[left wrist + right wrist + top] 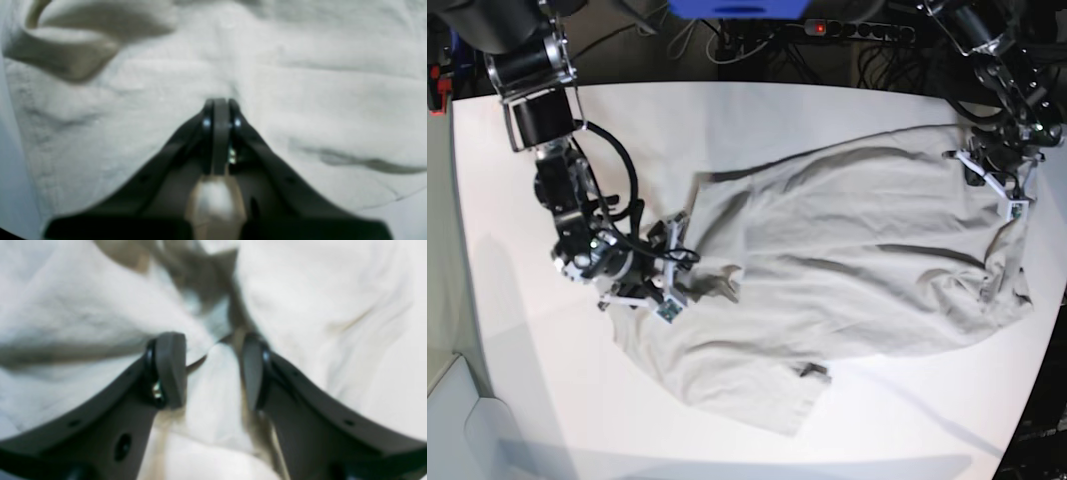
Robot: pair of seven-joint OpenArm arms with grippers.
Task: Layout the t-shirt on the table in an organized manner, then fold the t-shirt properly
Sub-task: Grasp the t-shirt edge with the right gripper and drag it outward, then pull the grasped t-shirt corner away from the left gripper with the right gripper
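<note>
The light grey-beige t-shirt [857, 260] lies spread and wrinkled across the middle and right of the white table [757, 110]. My left gripper [1002, 195] is at the shirt's far right edge. In the left wrist view its jaws [220, 101] are pressed together, tips above the cloth [317, 100], with nothing between them. At the shirt's left end, my right gripper [675, 268] sits low on the fabric. In the right wrist view, blurred, it [211, 346] stands open astride a raised ridge of cloth [83, 306].
A power strip with a red light [819, 28] and tangled cables run along the table's far edge. The table's right front corner drops off to dark floor [1047, 420]. The right arm's black body [537, 110] rises at the back left.
</note>
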